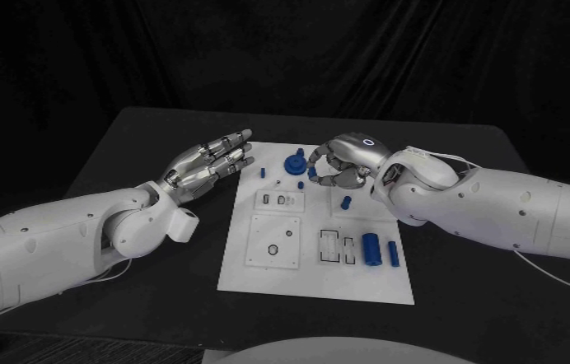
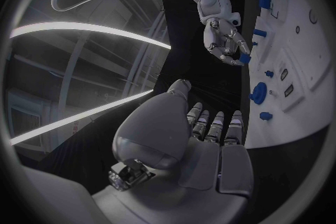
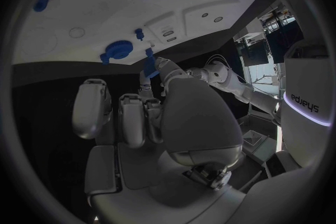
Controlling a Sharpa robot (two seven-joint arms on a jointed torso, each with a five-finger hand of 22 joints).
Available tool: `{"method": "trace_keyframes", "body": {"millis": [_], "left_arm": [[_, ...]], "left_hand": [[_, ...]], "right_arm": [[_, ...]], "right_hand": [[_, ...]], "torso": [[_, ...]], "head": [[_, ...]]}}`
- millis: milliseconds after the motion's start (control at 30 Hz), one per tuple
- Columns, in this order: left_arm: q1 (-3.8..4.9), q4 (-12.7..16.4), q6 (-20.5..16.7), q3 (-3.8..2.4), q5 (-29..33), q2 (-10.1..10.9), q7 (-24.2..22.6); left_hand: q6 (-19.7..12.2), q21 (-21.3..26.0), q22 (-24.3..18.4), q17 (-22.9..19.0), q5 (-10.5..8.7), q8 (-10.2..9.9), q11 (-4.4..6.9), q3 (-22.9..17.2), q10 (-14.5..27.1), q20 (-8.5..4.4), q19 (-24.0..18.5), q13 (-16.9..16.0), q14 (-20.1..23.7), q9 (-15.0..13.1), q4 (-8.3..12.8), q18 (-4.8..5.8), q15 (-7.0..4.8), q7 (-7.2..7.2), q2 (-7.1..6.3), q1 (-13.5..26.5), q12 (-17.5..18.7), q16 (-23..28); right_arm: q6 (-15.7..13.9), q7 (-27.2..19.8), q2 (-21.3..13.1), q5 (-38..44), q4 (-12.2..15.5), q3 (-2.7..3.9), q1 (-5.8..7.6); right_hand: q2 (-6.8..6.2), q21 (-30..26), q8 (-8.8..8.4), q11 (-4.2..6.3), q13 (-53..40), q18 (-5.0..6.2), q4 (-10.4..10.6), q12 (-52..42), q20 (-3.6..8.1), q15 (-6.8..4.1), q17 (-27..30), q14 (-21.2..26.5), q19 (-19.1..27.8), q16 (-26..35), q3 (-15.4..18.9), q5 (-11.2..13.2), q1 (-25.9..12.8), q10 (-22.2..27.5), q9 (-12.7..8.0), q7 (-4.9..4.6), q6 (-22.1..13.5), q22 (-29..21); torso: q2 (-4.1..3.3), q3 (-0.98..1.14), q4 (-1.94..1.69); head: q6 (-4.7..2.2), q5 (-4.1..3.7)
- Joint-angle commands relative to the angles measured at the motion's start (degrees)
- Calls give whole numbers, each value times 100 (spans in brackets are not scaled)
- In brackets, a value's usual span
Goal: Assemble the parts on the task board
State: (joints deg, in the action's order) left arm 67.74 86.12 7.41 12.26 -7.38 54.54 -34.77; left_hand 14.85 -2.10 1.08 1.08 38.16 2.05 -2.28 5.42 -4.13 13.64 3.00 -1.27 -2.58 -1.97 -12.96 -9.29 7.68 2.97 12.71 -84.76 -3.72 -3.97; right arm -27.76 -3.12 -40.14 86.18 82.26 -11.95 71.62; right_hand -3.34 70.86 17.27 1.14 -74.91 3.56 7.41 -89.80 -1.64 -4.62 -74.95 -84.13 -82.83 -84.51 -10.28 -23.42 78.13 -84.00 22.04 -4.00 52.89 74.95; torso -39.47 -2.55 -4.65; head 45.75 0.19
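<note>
Left hand (image 1: 212, 163): hovering flat over the tabletop (image 1: 142, 142) just beside the board's 9 o'clock edge, fingers straight and slightly apart, holding nothing.
Board (image 1: 315, 277): lying mid-tabletop, white.
Gear (image 1: 295, 165): sitting at the board's 12 o'clock end, blue.
Right hand (image 1: 338, 166): curling over the board's 1 o'clock corner, pinching a small blue part (image 3: 150, 63).
Cylinder (image 1: 371, 249): lying at the board's 4 o'clock area.

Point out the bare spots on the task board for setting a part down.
Free: the task board's near strip, below the blue cylinder and outlined slots. Crowded: the far end, where the right hand holds a blue part beside the round blue part.
</note>
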Motion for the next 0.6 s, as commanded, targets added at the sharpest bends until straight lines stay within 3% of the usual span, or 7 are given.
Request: {"method": "trace_keyframes", "body": {"millis": [33, 267, 400, 600], "left_arm": [[-6, 10, 25, -5, 13, -18, -52], [-6, -7, 34, -5, 13, -43, -49], [-6, -21, 42, -5, 13, -64, -48], [-6, -35, 57, -5, 13, -89, -44]], "left_hand": [[-5, -7, -5, 6, 23, 39, -37, -41, -20, 50, 10, -10, -13, -8, 14, -94, 33, 25, -27, 0, -35, -24], [-5, -7, -5, 6, 23, 39, -37, -41, -20, 50, 10, -10, -13, -8, 14, -94, 33, 25, -27, 0, -35, -24], [-10, -6, -5, 6, 23, 38, -46, -49, -30, 50, 8, -12, -13, -7, 20, -95, 31, 21, -29, 3, -44, -23], [-14, -6, -5, 5, 23, 37, -50, -54, -37, 50, 8, -14, -13, -6, 22, -95, 31, 19, -29, 5, -51, -23]], "right_arm": [[283, 319, 111, 313, -82, 5, -66], [426, 447, 303, 394, -194, 5, -145], [470, 475, 381, 406, -254, 5, -170], [534, 499, 479, 413, -327, 5, -221]], "right_hand": [[-26, -47, 17, -55, -1509, 50, -45, -20, -19, 29, -1009, -462, -21, 30, 3, -13, 3, -600, 199, -47, -28, 941], [-29, -69, 4, -71, -1509, 54, -45, -20, -29, 41, -998, -460, -18, 42, 1, -15, -17, -600, 197, -61, -63, 936], [-28, -74, -2, -79, -1509, 54, -40, -20, -36, 48, -998, -460, -19, 42, 3, -9, -39, -600, 197, -69, -80, 935], [-28, -78, -3, -87, -1509, 55, -34, -20, -41, 55, -996, -460, -19, 43, 6, 2, -60, -600, 199, -74, -88, 935]], "torso": [[0, 11, -2], [19, 10, -3], [4, 19, 1], [5, 13, 3]], "head": [[4, 28], [35, 6], [28, -5], [26, 0]]}}
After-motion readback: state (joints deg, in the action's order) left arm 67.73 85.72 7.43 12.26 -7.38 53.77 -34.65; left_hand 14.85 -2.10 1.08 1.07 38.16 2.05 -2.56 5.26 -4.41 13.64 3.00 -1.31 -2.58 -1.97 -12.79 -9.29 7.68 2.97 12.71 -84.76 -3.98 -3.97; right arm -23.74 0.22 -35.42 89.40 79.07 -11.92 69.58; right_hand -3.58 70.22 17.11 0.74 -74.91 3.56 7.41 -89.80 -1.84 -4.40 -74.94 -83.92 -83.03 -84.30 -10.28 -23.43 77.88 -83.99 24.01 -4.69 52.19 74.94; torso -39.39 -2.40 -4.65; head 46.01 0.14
